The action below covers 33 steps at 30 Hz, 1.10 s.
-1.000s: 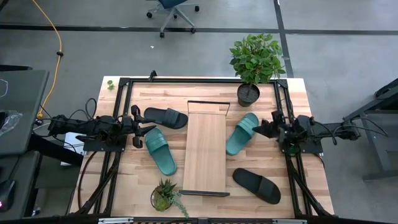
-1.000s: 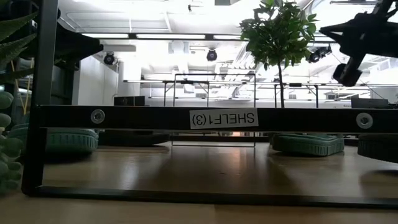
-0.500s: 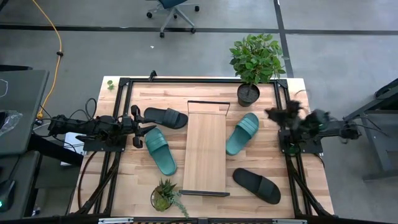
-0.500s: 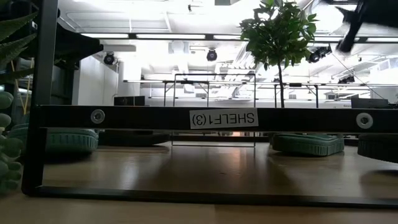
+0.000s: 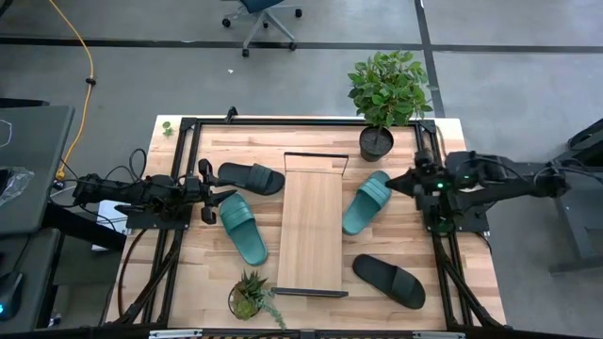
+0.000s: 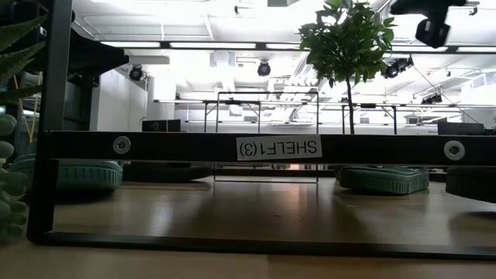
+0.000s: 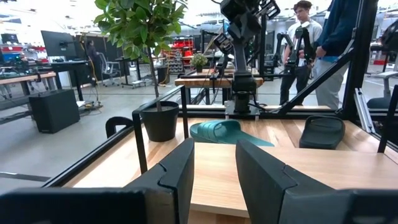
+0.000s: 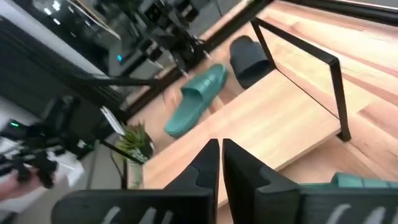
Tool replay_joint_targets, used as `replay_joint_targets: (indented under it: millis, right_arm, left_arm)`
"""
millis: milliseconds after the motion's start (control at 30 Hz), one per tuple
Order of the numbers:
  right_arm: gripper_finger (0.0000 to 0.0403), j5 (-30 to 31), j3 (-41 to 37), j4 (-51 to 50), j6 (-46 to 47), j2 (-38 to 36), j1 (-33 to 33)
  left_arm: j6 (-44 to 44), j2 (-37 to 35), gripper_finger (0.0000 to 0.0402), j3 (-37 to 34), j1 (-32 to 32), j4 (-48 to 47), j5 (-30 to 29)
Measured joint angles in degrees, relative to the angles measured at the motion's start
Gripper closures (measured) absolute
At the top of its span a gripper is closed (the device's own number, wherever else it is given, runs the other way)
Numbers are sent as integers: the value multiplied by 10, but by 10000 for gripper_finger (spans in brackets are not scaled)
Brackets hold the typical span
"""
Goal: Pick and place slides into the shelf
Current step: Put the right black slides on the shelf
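The shelf, a long light-wood board with black end rails, lies in the middle of the table. To its left a black slide and a teal slide rest sole-down on the tabletop. To its right lie another teal slide and a black slide. My left gripper stands open and level at the table's left side, close to the two left slides, with nothing between its fingers. My right gripper is shut and empty, raised high over the table's right side and slanting down toward the shelf.
A tall potted plant stands at the far right of the table, close behind the right teal slide. A small succulent sits at the near left. Black frame rails run along both sides. People stand beyond the table.
My right gripper has risen a little higher above the table's right side, and has tipped from level to slanting down toward the shelf. Slides and shelf lie as before.
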Motion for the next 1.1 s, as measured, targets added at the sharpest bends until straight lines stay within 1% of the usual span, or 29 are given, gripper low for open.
replay_joint_targets:
  millis: [100, 167, 367, 533, 667, 733, 967, 1100]
  right_arm:
    - [380, -18, 31, -22, -16, 56, -2]
    - [372, -49, 54, -53, -18, 94, -7]
    - [335, -199, 99, -163, -8, 206, -38]
    - [313, -278, 112, -180, -44, 267, -50]
    - [306, -334, 113, -184, -67, 299, -54]
    - [304, -349, 113, -191, -78, 314, -54]
    - [304, -358, 113, -204, -125, 355, -49]
    - [304, -406, 113, -204, -160, 387, -40]
  left_arm:
    - [0, 0, 295, 0, 0, 0, 0]
    - [0, 0, 295, 0, 0, 0, 0]
    - [0, 0, 295, 0, 0, 0, 0]
    - [-1, 0, 295, 0, 0, 0, 0]
    - [-1, 0, 295, 0, 0, 0, 0]
    - [-1, 0, 295, 0, 0, 0, 0]
    - [0, 0, 295, 0, 0, 0, 0]
    - [0, 0, 295, 0, 0, 0, 0]
